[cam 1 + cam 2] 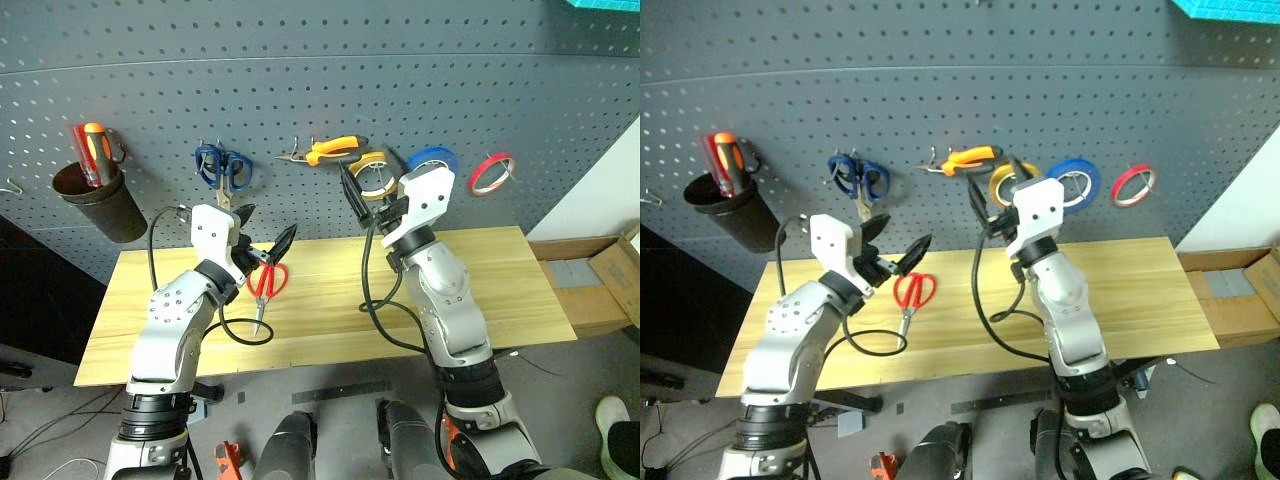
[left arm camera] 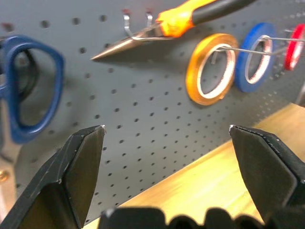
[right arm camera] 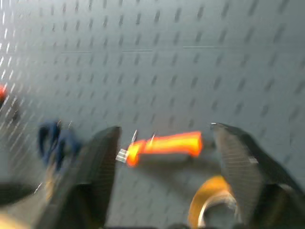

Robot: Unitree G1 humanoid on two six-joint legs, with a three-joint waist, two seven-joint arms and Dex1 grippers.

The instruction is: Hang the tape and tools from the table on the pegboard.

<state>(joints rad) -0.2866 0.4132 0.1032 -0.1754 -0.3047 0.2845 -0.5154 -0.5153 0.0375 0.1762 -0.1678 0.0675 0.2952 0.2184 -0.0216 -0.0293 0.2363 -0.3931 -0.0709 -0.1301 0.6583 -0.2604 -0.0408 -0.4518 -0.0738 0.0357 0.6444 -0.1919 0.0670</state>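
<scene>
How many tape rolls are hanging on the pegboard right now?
3, side by side right of the pliers: yellow roll, blue roll, then red tape at the far right.

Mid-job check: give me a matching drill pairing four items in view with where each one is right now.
Items:
1. red scissors
2. pliers
3. red tape
4. blue scissors

Places:
A. hanging at the right end of the tape row
B. lying on the table
C. on pegboard hooks above the yellow roll
D. hanging left of the pliers

Pairs: 1-B, 2-C, 3-A, 4-D

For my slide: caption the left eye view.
Pliers and tape hang on the pegboard; red scissors lie on the table.
</scene>
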